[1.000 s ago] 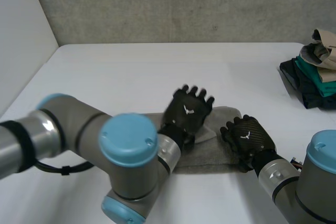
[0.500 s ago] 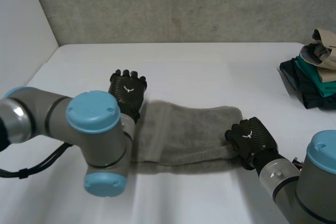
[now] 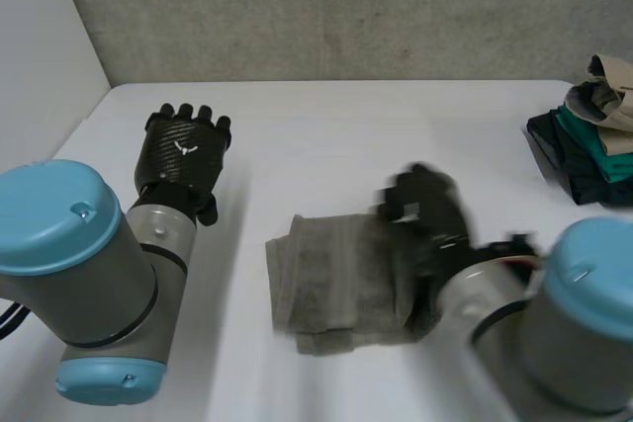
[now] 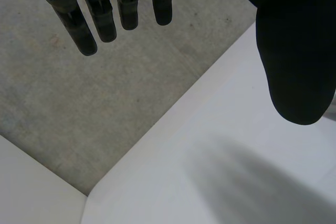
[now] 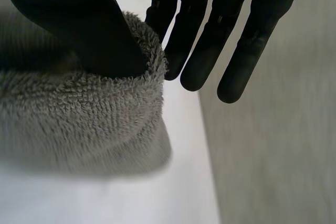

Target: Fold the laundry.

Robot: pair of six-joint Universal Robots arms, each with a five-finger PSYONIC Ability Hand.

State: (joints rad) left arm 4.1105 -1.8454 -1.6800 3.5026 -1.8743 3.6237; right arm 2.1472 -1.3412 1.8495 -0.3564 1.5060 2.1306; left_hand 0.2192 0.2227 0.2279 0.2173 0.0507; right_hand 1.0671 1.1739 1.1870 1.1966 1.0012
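Currently: right hand (image 3: 425, 207) pinches towel (image 3: 331, 284) edge, seemingly under thumb; left hand (image 3: 185, 152) slack, apart. Align edges before release.

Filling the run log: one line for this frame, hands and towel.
left hand: open, clear of grey towel | right hand: pinching towel edge | towel: partly folded, rumpled | clothes pile: right edge of table

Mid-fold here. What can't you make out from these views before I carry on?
- Head view: the right hand and right arm cover the towel's right end, so whether its edges line up is hidden.
- Head view: the clothes pile is cut off by the picture's edge; its pieces cannot be counted.
- Right wrist view: the thumb hides the towel part under it.
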